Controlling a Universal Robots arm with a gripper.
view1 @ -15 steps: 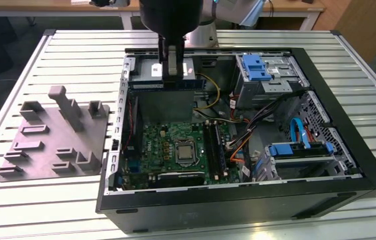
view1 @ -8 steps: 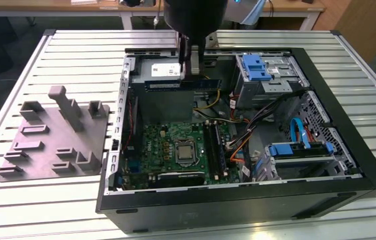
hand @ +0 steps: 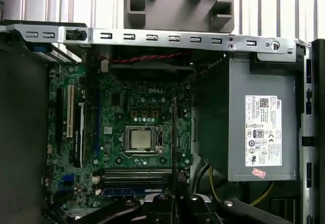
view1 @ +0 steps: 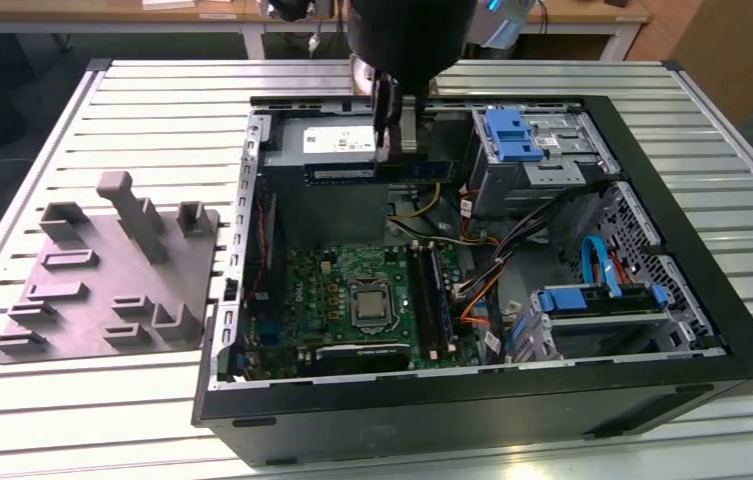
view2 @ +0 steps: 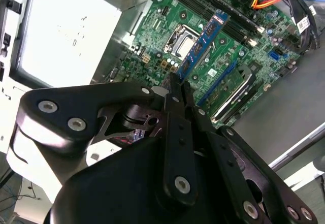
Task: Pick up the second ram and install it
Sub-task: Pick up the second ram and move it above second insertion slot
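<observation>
The pick-up half looks done from where I stand: the gripper (view1: 394,150) is clamped on the ram (view1: 376,172) and holds it in the air above the open case (view1: 483,410), level and lengthwise across the far end, over the power supply (view1: 329,140). In the second wrist view the fingertips (view2: 175,84) pinch the ram near its middle and one end juts out over the motherboard (view2: 167,16). The install is what's left. The ram hangs well apart from the slots (view1: 430,290), which sit nearer on the board, just right of the processor socket in the exterior view. In the first wrist view the ram (hand: 174,137) shows edge-on, crossing the line of the slots (hand: 134,174) rather than lying along them. The grey fixture (view1: 109,270) sits on the table at the exterior view's left, outside the case.
</observation>
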